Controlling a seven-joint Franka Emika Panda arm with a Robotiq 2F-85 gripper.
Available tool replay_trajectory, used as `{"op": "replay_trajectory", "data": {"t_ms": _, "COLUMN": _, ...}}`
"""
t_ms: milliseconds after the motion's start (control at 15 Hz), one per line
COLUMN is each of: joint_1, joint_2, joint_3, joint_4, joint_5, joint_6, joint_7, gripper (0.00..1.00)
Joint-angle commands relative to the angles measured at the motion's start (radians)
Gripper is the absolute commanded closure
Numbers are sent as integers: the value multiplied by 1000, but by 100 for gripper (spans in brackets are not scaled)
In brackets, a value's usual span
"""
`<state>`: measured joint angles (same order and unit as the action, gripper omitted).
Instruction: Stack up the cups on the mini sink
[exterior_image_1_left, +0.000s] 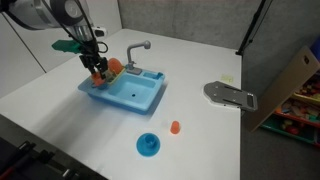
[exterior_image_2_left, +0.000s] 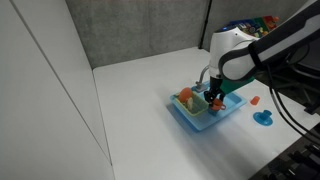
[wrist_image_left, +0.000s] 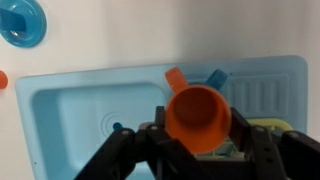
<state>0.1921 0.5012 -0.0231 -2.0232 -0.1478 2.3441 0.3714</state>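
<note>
The light blue mini sink (exterior_image_1_left: 140, 98) with a grey faucet (exterior_image_1_left: 138, 48) shows in both exterior views (exterior_image_2_left: 225, 118). My gripper (exterior_image_1_left: 96, 68) is shut on an orange-red cup (wrist_image_left: 198, 115) and holds it just above the sink's rack end (exterior_image_2_left: 213, 98). In the wrist view the cup's open mouth faces the camera between the black fingers (wrist_image_left: 198, 135), over the basin's edge (wrist_image_left: 70, 110). A second small orange-red cup (exterior_image_1_left: 175, 127) stands on the table beside the sink (exterior_image_2_left: 255, 100) and shows at the wrist view's left edge (wrist_image_left: 2, 78).
A round blue plate (exterior_image_1_left: 148, 145) lies on the table in front of the sink (exterior_image_2_left: 265, 118) (wrist_image_left: 22, 20). A flat grey metal plate (exterior_image_1_left: 230, 95) lies at the table's edge. An orange object (exterior_image_1_left: 113, 67) sits on the rack. A wooden shelf (exterior_image_1_left: 295, 75) stands off the table.
</note>
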Motion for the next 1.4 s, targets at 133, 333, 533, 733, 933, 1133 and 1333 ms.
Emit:
{"op": "replay_trajectory", "data": {"t_ms": 133, "joint_1": 6, "joint_2": 23, "joint_3": -8, "joint_4": 35, "joint_5": -5, "joint_6": -9, "joint_7": 7, "gripper": 63}}
{"op": "replay_trajectory", "data": {"t_ms": 333, "joint_1": 6, "joint_2": 6, "joint_3": -2, "joint_4": 20, "joint_5": -2, "joint_6": -4, "joint_7": -2, "gripper": 14}}
{"op": "replay_trajectory", "data": {"t_ms": 533, "joint_1": 1, "joint_2": -26, "joint_3": 4, "joint_4": 2, "joint_5": 8, "joint_6": -18, "joint_7": -10, "gripper": 5}}
{"op": "replay_trajectory", "data": {"t_ms": 733, "joint_1": -1, "joint_2": -64, "joint_3": 2, "joint_4": -8, "joint_5": 9, "joint_6": -32, "joint_7": -4, "gripper": 0}}
{"op": "replay_trajectory", "data": {"t_ms": 933, "joint_1": -5, "joint_2": -110, "joint_3": 1, "joint_4": -14, "joint_5": 11, "joint_6": -63, "joint_7": 3, "gripper": 0}}
{"op": "replay_trajectory", "data": {"t_ms": 1133, "joint_1": -15, "joint_2": -162, "joint_3": 6, "joint_4": -23, "joint_5": 17, "joint_6": -110, "joint_7": 1, "gripper": 0}}
{"op": "replay_trajectory", "data": {"t_ms": 1333, "joint_1": -35, "joint_2": -222, "joint_3": 15, "joint_4": -44, "joint_5": 31, "joint_6": -144, "joint_7": -29, "gripper": 0}}
